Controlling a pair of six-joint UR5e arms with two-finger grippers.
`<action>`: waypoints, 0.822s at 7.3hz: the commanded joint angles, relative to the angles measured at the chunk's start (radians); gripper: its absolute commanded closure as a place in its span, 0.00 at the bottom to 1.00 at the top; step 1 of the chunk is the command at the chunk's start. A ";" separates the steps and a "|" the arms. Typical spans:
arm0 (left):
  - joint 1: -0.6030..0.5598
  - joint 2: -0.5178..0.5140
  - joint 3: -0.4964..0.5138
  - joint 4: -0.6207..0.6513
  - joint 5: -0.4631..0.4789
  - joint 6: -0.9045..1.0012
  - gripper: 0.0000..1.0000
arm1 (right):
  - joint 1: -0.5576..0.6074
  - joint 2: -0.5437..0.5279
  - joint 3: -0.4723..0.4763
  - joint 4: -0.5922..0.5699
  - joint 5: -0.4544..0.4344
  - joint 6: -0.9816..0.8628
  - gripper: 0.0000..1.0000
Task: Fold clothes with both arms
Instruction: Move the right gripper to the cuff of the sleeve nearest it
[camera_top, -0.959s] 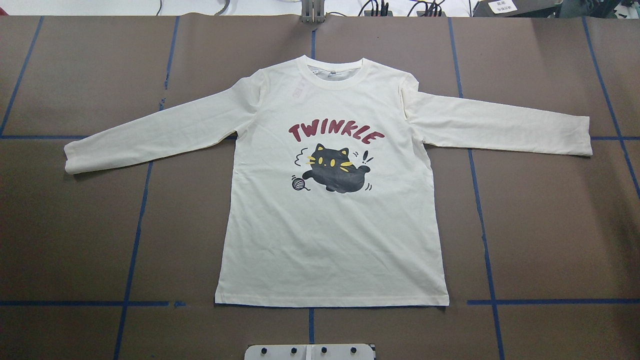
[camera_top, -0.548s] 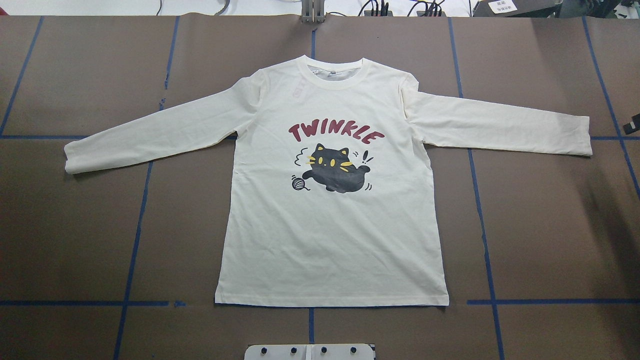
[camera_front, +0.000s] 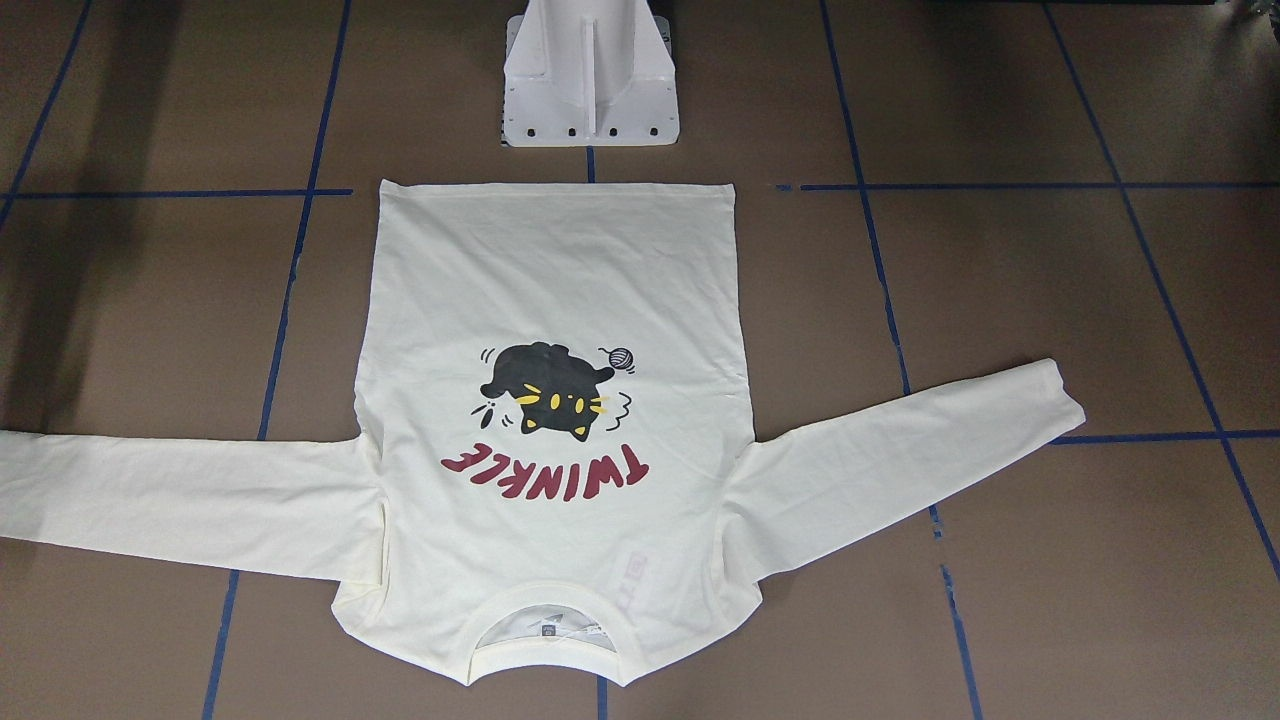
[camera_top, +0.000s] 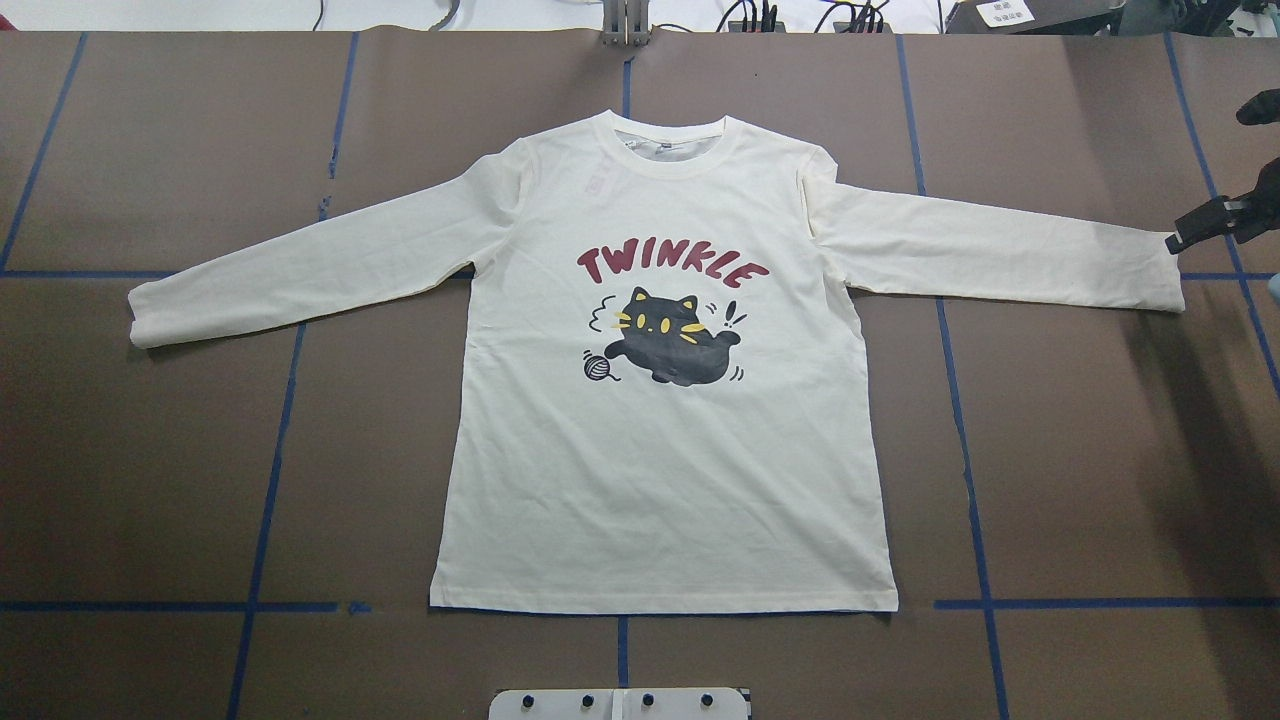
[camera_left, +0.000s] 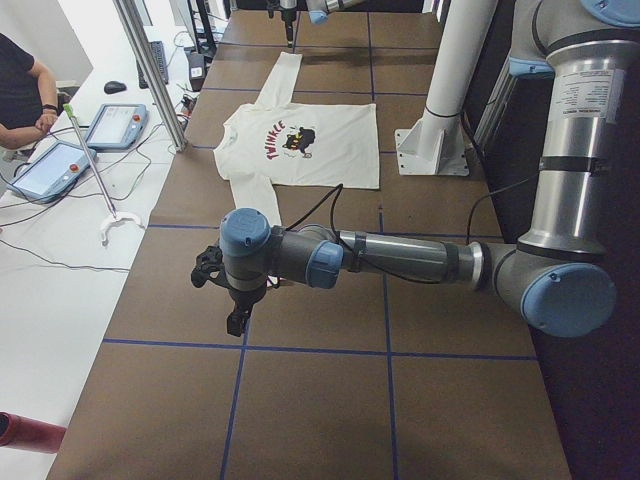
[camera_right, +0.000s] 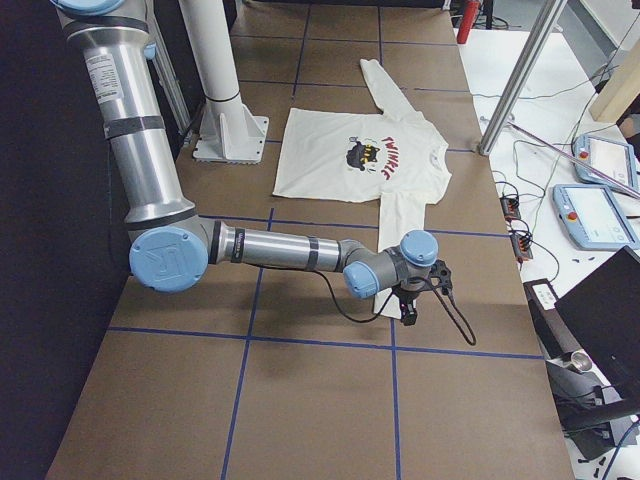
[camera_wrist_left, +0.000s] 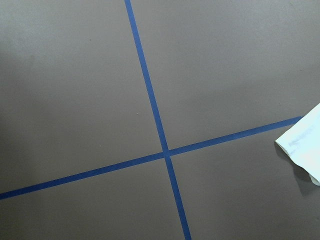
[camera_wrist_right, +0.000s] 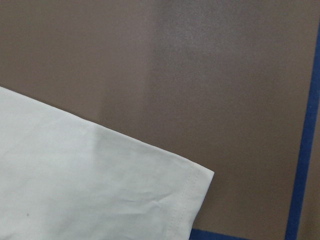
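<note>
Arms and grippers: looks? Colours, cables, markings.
Left arm and right arm: grey metal tubes, light-blue joint caps, a white printed label on the upright link, a loose black cable. Left gripper and right gripper: black.

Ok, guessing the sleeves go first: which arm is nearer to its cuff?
Right. Overhead, the right gripper hangs at the right cuff; the left gripper is outside that view, short of the left cuff.

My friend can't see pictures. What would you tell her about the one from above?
A cream long-sleeved T-shirt lies flat, print up, sleeves spread, on a brown table crossed by blue tape lines. The right gripper shows at the right edge, beside one cuff.
</note>
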 joint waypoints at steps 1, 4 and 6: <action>0.000 -0.006 0.003 -0.001 -0.001 0.000 0.00 | -0.022 0.020 -0.054 0.000 0.000 0.000 0.00; 0.000 -0.007 -0.003 -0.001 -0.001 0.000 0.00 | -0.045 0.025 -0.082 0.002 0.000 -0.001 0.00; 0.000 -0.007 -0.003 -0.001 -0.001 0.001 0.00 | -0.046 0.034 -0.092 -0.001 -0.001 -0.001 0.00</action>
